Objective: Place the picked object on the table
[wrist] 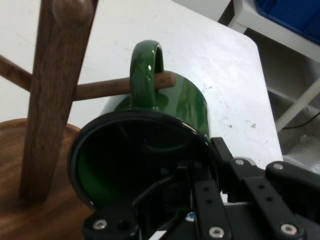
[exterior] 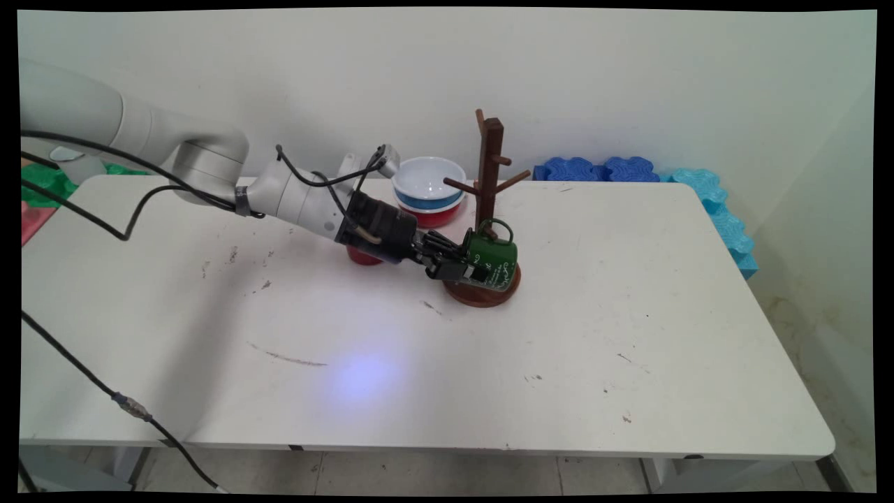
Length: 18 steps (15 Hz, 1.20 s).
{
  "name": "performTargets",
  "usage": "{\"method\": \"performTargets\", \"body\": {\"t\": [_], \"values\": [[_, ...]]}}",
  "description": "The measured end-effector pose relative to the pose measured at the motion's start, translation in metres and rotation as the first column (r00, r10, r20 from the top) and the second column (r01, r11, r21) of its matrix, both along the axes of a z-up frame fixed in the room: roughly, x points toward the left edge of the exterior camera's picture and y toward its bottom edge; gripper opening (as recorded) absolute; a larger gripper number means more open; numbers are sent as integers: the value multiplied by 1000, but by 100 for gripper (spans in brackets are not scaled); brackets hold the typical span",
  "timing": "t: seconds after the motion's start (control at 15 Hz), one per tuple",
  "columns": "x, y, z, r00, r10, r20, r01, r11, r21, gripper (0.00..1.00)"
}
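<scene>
My gripper [exterior: 469,269] is shut on the rim of a dark green mug [exterior: 492,257], which lies tipped on its side low against a brown wooden mug tree [exterior: 491,168]. In the hand view one finger is inside the green mug [wrist: 187,102] and the other finger [wrist: 235,167] is outside its wall. The mug's handle [wrist: 145,67] is looped over a low peg [wrist: 97,90] of the tree, next to the trunk [wrist: 52,95]. The mug hangs just above the tree's round base [exterior: 489,295].
A stack of bowls [exterior: 428,188], white over blue over red, stands behind the tree. A red cup [exterior: 362,256] is partly hidden behind my wrist. Blue foam pieces [exterior: 601,170] and cyan ones [exterior: 723,220] line the far right edge.
</scene>
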<state>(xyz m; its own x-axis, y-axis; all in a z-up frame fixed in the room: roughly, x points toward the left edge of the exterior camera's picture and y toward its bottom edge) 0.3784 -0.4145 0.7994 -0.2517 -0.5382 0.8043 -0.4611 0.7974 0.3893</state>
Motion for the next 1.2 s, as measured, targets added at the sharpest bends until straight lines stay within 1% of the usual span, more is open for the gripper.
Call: {"method": "performTargets", "body": {"t": [0.33, 0.67, 1.0, 1.2], "values": [[-2, 7, 7, 1000, -18, 3, 18, 1000, -15, 0], [-2, 20, 15, 999, -44, 14, 44, 999, -27, 0], [5, 33, 28, 997, -62, 43, 64, 997, -51, 0], [12, 42, 38, 995, -65, 78, 71, 995, -76, 0]]}}
